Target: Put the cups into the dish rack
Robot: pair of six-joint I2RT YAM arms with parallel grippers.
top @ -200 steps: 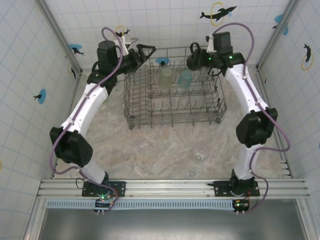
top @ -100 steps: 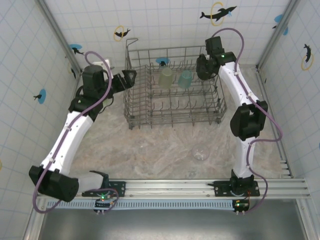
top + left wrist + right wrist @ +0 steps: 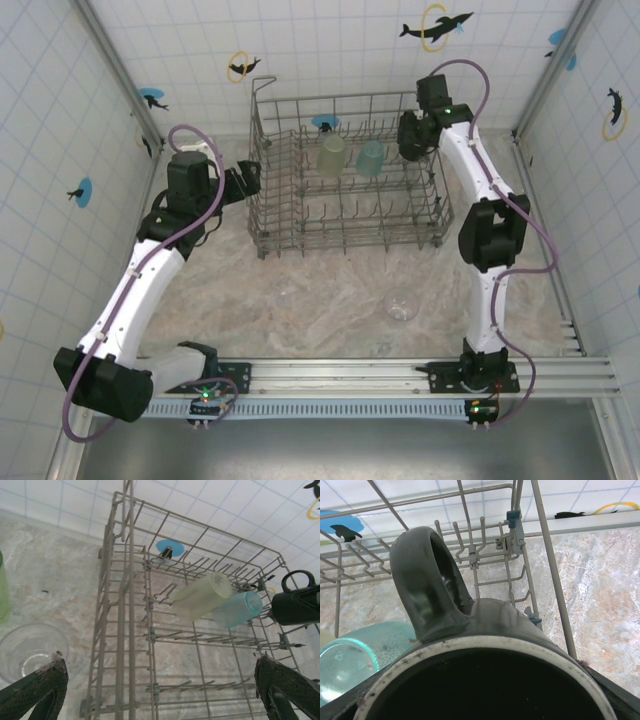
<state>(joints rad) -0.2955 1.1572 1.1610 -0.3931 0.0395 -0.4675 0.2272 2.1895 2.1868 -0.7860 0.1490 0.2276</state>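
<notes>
The grey wire dish rack (image 3: 350,215) stands at the back middle of the table. A light green tumbler (image 3: 331,155) and a teal cup (image 3: 371,158) lie tilted on its rear tines, and both show in the left wrist view, green (image 3: 200,596) and teal (image 3: 237,609). My right gripper (image 3: 410,138) is over the rack's back right corner, shut on the black mug (image 3: 435,590), whose rim is close under the right wrist camera. The mug (image 3: 295,605) hangs above the rack's far side. My left gripper (image 3: 162,680) is open, just left of the rack (image 3: 125,645).
A clear glass (image 3: 401,305) stands on the marble table in front of the rack. Another clear glass (image 3: 30,650) and the edge of a green tumbler (image 3: 2,595) sit by the rack's left side. Tiled walls close in the back and sides.
My left arm has drawn back from the rack's back left corner to its left side, jaws open. My right gripper has carried the mug a little to the right, over the back right corner.
</notes>
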